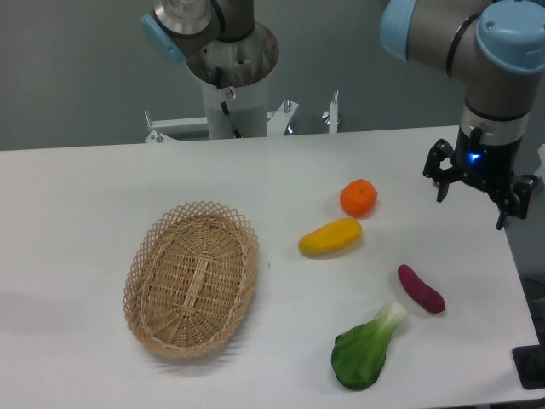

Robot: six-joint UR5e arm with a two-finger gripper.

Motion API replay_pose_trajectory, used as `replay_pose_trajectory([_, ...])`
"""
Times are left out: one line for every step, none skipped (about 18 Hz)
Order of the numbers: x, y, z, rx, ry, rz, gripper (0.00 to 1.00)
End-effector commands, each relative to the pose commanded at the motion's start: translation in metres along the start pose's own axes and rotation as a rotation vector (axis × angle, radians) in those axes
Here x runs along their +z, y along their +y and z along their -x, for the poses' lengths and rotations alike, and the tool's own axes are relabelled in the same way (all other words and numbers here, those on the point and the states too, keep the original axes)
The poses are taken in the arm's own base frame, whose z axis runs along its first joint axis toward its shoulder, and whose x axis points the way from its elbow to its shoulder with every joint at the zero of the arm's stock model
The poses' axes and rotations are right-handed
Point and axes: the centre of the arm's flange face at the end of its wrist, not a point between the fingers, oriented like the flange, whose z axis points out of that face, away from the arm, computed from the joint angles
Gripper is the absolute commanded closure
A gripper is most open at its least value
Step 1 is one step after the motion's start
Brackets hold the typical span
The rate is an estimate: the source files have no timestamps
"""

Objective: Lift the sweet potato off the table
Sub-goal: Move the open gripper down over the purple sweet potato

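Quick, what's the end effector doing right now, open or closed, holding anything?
End effector: open, holding nothing, above the table's right edge, apart from the sweet potato.

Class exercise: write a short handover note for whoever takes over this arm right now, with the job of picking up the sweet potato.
Gripper: open, empty, hanging above the table's right edge, clear of everything.
Sweet potato: lying on the table, near right, to the right of the yellow fruit and the bok choy, touching neither.
Done: nothing gripped yet.
Left: bring the gripper over the sweet potato, lower, close, lift.
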Motion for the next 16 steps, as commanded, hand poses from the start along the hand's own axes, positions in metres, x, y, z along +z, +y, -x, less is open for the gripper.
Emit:
replay_pose_trajectory([0.002,0.000,-0.001,0.000,0.002,0.000,0.00])
replay_pose_trajectory([0.004,0.000,-0.002,-0.002,0.006,0.001,0.00])
replay_pose_trajectory([0.005,0.000,-0.003,-0.004,0.008,0.002,0.00])
replay_pose_trajectory([0.006,0.000,-0.003,-0.007,0.009,0.005,0.00])
replay_pose_trajectory([0.007,0.001,-0.003,-0.010,0.010,0.004,0.00])
replay_pose_trajectory([0.008,0.000,-0.004,-0.010,0.015,0.003,0.00])
replay_pose_trajectory([0.009,0.000,-0.006,-0.012,0.018,0.003,0.00])
replay_pose_trajectory([0.011,0.000,-0.007,-0.012,0.021,0.002,0.00])
replay_pose_trajectory([0.015,0.001,-0.009,-0.014,0.030,0.003,0.00])
replay_pose_trajectory([0.018,0.001,-0.011,-0.022,0.037,0.004,0.00])
replay_pose_trajectory([0.021,0.000,-0.013,-0.039,0.043,0.004,0.00])
replay_pose_trajectory([0.027,0.001,-0.016,-0.067,0.056,0.007,0.00])
replay_pose_trajectory([0.029,0.000,-0.018,-0.101,0.060,0.006,0.00])
replay_pose_trajectory([0.032,-0.003,-0.019,-0.143,0.065,0.007,0.00])
replay_pose_trajectory([0.037,-0.010,-0.021,-0.181,0.073,0.010,0.00])
replay_pose_trajectory([0.042,-0.017,-0.024,-0.223,0.081,0.011,0.00])
